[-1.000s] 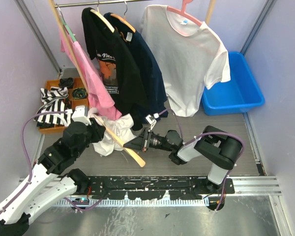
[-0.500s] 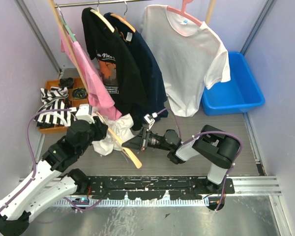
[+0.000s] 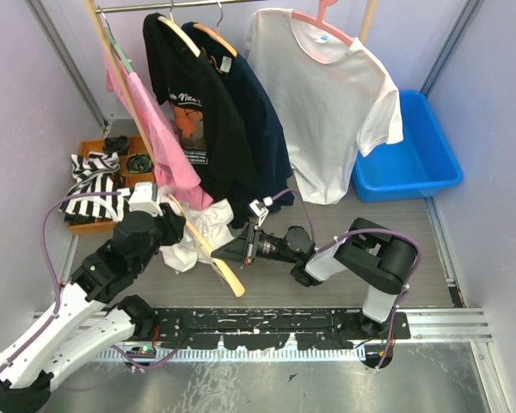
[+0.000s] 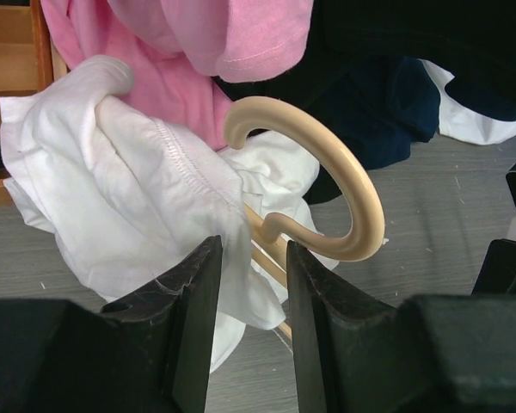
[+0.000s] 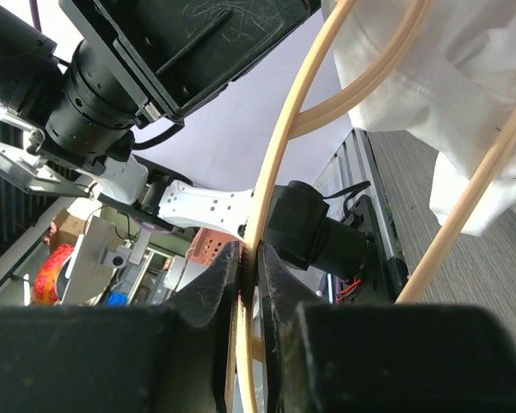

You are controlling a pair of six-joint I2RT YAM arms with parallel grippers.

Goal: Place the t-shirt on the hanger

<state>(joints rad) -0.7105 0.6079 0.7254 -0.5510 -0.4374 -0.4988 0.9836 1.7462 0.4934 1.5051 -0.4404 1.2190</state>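
While the right gripper (image 5: pixel 249 258) is pinching shut on a thin bar of the hanger (image 3: pixel 228 274), the wood is running from 11 to 5 o'clock overhead. The left gripper (image 4: pixel 252 249) is standing half-parted around the bunched t-shirt (image 3: pixel 202 225) at its 3 o'clock, and I cannot tell whether it is gripping. The blue bin (image 3: pixel 413 185) is showing nothing inside. The orange tray (image 3: pixel 90 228) is holding dark bundles (image 3: pixel 139 161) and striped cloth (image 3: pixel 93 185).

The t-shirt (image 3: pixel 199 227) is white, the hanger (image 3: pixel 227 276) pale wood, the bin (image 3: pixel 417 159) blue.

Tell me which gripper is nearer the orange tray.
Left. The left gripper is right of the orange tray, by the t-shirt; the right gripper sits farther right, gripping the hanger.
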